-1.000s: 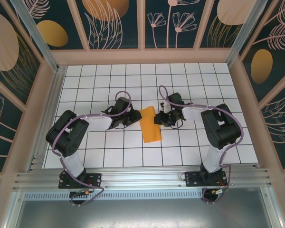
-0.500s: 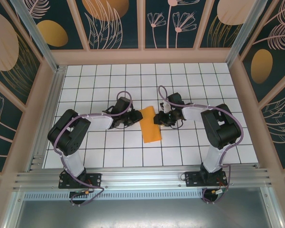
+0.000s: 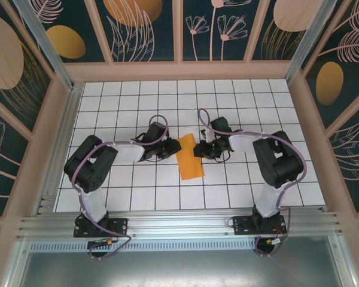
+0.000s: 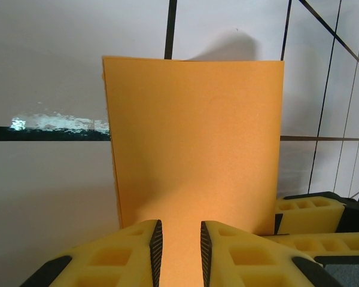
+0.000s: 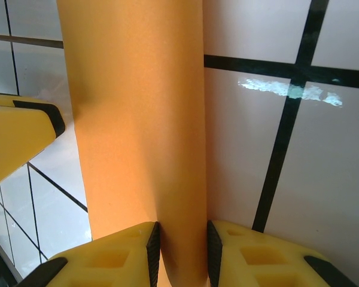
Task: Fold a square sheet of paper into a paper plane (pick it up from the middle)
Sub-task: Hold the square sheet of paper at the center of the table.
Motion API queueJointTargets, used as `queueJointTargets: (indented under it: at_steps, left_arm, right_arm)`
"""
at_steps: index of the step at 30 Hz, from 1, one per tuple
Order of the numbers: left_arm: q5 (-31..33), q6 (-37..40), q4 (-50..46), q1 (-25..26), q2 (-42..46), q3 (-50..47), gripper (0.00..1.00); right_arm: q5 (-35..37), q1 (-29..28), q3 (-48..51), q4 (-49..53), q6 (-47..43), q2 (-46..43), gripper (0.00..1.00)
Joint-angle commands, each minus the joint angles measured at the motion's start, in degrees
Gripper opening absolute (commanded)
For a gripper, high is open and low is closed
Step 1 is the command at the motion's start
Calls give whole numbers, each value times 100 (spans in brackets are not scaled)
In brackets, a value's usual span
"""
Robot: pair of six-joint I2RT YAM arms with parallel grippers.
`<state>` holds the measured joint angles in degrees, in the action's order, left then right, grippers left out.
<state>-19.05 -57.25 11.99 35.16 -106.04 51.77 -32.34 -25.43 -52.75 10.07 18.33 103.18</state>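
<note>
Arms, two; each rises from its base at the near edge of the desk [image 3: 137,197], bends at the elbow and stretches its forearm low and inward toward the middle of the desk, so the wrists face one another.

Left tool [image 3: 169,147], one; at the left edge of the paper's far end; in the left wrist view the left tool [image 4: 178,226] has its yellow fingers [image 4: 122,251] a narrow gap apart, with orange paper showing in the gap; parted, not clamped.

Right tool [image 3: 197,149], one; at the right edge of the same far end; in the right wrist view the right tool [image 5: 179,227] likewise stands narrowly parted, its fingers [image 5: 251,251] straddling the paper's edge.

Square sheet of paper [image 3: 189,160], one; plain orange, lying as a folded oblong on the white tiled desk, near its middle, long side running from near edge to far edge with a slight tilt; seen close as paper [image 4: 191,137] with straight edges, and as paper [image 5: 137,119] bowed along its length.
</note>
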Motion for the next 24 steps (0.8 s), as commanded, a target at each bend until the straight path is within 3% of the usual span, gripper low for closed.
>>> queueJointTargets:
  at_steps: [1,17,24]
  left_arm:
    - [-81,30,128,15,-66,98,27]
    - [-209,-66,402,39,-26,-14,25]
    - [-32,-1,-150,57,-224,100,23]
  right_arm:
    - [333,-81,16,338,-128,180,32]
    - [394,-97,-77,405,-74,268,32]
    - [403,-94,-92,430,-79,269,32]
